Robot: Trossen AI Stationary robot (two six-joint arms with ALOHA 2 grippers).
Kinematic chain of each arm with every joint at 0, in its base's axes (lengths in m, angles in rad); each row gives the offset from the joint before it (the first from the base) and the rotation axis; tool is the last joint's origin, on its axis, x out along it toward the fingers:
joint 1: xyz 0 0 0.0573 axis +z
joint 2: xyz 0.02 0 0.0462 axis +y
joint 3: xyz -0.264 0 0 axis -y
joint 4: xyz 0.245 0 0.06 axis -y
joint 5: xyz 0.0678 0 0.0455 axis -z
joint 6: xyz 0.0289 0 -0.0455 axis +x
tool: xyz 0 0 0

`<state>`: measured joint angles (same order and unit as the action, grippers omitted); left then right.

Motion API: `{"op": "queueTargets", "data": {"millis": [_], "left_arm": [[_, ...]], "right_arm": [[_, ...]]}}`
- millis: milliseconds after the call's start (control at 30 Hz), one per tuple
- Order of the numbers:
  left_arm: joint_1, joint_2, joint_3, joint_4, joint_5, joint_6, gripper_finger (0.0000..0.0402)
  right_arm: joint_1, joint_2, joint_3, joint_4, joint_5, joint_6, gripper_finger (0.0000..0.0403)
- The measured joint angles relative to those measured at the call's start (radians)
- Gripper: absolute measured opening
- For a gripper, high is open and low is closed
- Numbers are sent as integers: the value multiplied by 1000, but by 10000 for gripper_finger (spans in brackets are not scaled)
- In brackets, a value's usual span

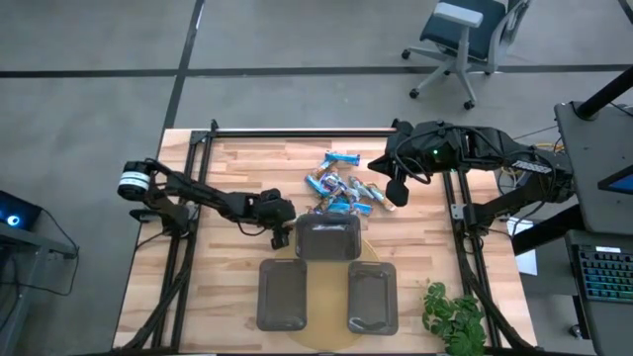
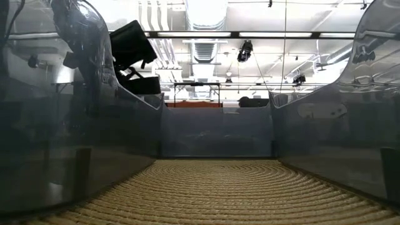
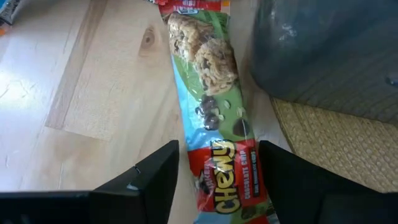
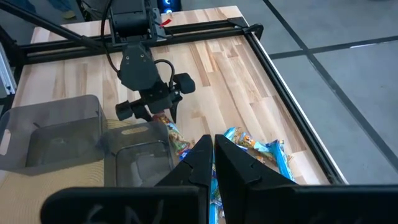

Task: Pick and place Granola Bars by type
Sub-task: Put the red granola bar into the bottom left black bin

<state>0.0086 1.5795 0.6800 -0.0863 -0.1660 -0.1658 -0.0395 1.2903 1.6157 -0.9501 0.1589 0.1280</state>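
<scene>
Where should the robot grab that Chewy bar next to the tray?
Probably across the middle of the Chewy bar, coming straight down. It lies flat on the table, long and narrow, and the left gripper already straddles it, one finger on each long side, beside the tray.

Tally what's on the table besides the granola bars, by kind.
Dark grey rectangular plastic trays: 3
Round tan woven mat: 1
Green leafy plant: 1
Total: 5
</scene>
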Motion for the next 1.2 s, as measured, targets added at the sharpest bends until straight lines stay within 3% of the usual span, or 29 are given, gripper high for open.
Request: {"op": "queueTargets", "data": {"millis": [533,1033,1200], "left_arm": [[0,0,0,-23,-8,1,91],[10,2,59,-137,-22,47,52],[23,-14,99,-224,-87,113,50]], "right_arm": [[0,0,0,0,0,0,9],[0,0,0,0,0,0,9],[0,0,0,0,0,0,8]]}}
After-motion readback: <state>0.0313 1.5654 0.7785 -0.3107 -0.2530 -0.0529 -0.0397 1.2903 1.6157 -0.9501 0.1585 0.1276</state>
